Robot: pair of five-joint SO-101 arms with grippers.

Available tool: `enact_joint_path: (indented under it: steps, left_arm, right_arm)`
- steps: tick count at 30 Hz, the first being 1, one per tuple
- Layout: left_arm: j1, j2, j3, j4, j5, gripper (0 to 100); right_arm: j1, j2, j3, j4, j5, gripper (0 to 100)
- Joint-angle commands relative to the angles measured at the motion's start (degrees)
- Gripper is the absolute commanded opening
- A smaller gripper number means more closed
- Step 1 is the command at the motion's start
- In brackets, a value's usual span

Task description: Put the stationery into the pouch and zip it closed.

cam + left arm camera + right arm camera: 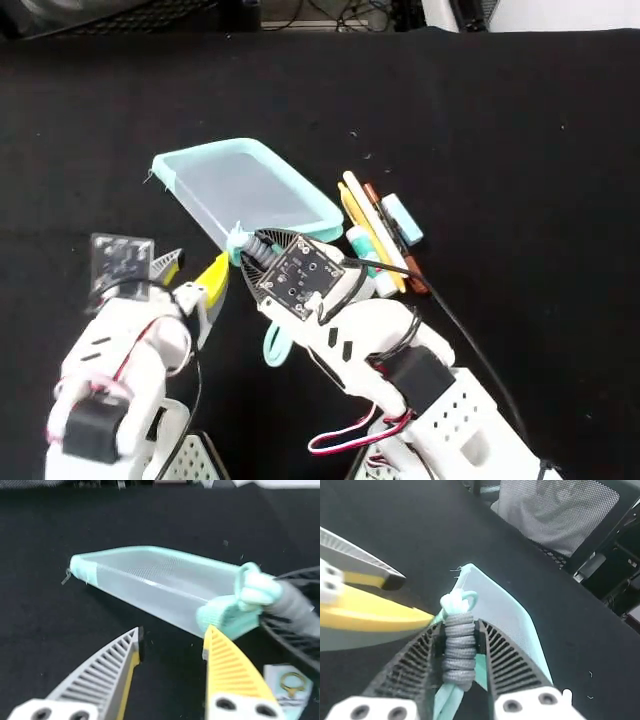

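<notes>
Mint-trimmed translucent plastic makes up the pouch (240, 190), which is held up off the black table (520, 120) at its near corner, just ahead of both grippers. The right gripper (460, 634) has its jaws clamped tight on the grey-wrapped pull cord (458, 662) at the pouch's near corner. The cord's mint knot pokes out just past its fingertips. That grip looks meant for drawing the zip along the pouch's edge, since the cord gives far more to hold than a small slider would.

The left gripper (172, 642) holds nothing and its jaws are about half open. Its yellow finger (227, 670) has its tip right at the same mint corner, close beside the right gripper, though actual contact cannot be made out. It is probably placed there to grip the corner so the pouch does not move when the cord is pulled.

The stationery (380, 235), a bundle of pens and markers, lies outside the pouch, just beside the right gripper on the side away from the left one. Whether the zip is open cannot be told.
</notes>
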Motion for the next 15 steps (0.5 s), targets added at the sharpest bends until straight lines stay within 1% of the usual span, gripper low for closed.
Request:
enact_joint_path:
  steps: [1,3,5,11,15]
  left_arm:
    - [1.01,-0.44,-4.97,2.37,0.70,22]
    - [1.10,-0.18,-4.09,2.20,0.70,22]
    - [1.10,-0.18,-2.07,0.26,0.62,22]
    - [0.75,-0.18,6.37,-8.97,0.35,22]
    - [0.66,-0.18,6.81,-10.11,0.35,22]
  right_arm:
    - [-0.62,-0.75,-0.48,-0.44,0.44,1.2]
    - [-0.62,-0.75,-0.48,-0.44,0.44,1.2]
    - [-0.62,-0.75,-0.48,-0.35,0.44,1.2]
    - [-0.62,-0.75,-0.48,-0.09,0.35,1.2]
    - [-0.62,-0.75,-0.40,-0.09,0.35,1.2]
